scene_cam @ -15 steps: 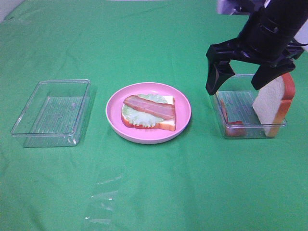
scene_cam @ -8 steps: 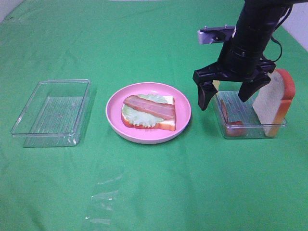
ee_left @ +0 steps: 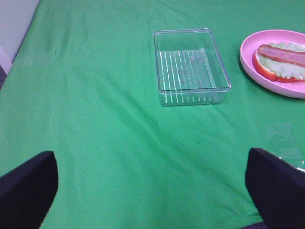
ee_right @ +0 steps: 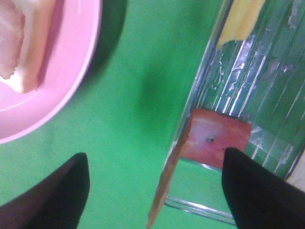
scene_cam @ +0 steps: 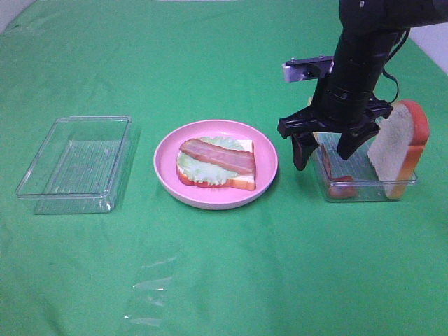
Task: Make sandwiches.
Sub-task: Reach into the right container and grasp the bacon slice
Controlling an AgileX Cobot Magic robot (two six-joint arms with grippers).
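Note:
The partly built sandwich lies on the pink plate: a bread slice with pale lettuce and a bacon strip on top. A second bread slice leans upright at the right end of the right clear tray. A bacon strip stands against that tray's left wall, and a yellow cheese slice lies farther in. My right gripper is open, low over that wall, one finger outside the tray and one inside, the bacon between them. My left gripper is open over bare cloth.
An empty clear tray stands left of the plate. Green cloth covers the table. A crumpled piece of clear film lies near the front.
My right gripper has come down and to the left, from above the right tray to its left wall, and its fingers have narrowed somewhat. The left arm has not moved.

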